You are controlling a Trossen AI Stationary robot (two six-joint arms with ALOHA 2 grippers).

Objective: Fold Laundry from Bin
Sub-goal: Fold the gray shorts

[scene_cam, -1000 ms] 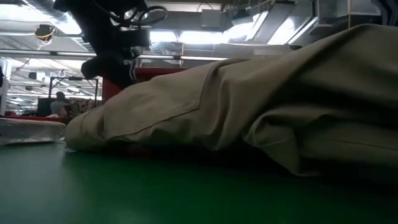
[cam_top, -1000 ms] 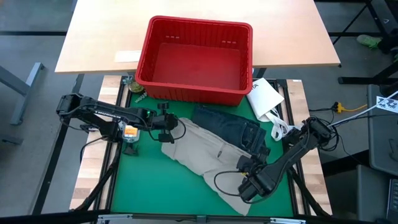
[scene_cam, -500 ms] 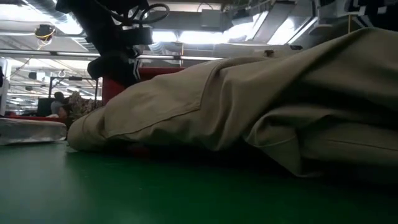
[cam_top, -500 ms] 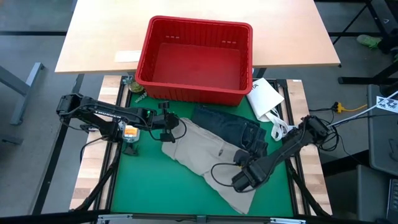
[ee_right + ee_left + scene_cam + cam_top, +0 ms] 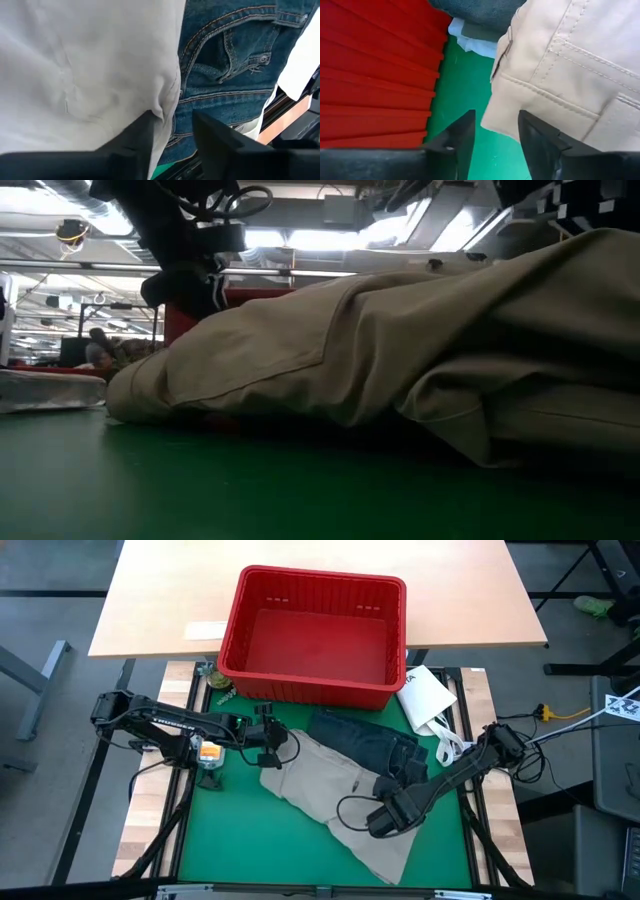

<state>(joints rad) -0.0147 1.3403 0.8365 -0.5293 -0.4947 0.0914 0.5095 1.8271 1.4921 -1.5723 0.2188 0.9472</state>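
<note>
Nearest the front edge of the green mat, the khakis lie spread out flat. Right gripper sits over their right part, jaws apart with a fold of cloth between them (not pinched). Left gripper is at the khakis' waistband corner, jaws apart too. Jeans lie just behind, half under them. Red bin sits farthest back on the bench, nothing showing inside it.
</note>
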